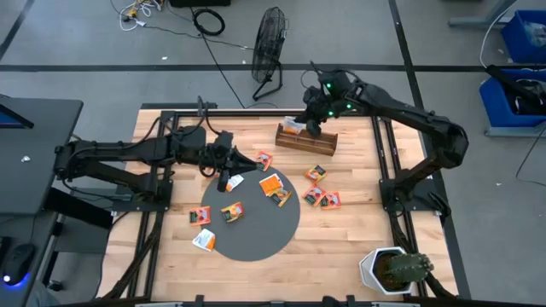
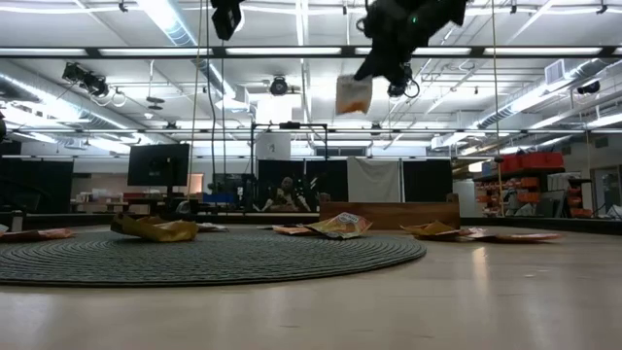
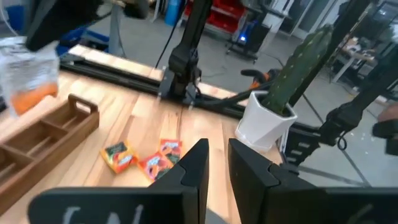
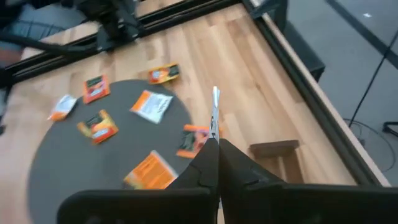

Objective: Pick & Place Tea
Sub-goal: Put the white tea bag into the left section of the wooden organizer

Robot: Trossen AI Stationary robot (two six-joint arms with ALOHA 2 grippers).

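Tea packets (image 1: pixel 275 187) litter grey disc (image 1: pixel 256 234); right hand (image 1: pixel 310 124) pinches one, left hand (image 1: pixel 226 181) slightly apart

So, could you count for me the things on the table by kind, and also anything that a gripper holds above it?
Tea packets lying on the table or the disc: 11, as far as the views show
Tea packet held up by the right gripper: 1
Grey disc: 1
Wooden tray: 1
Potted cactus: 1
Total: 15
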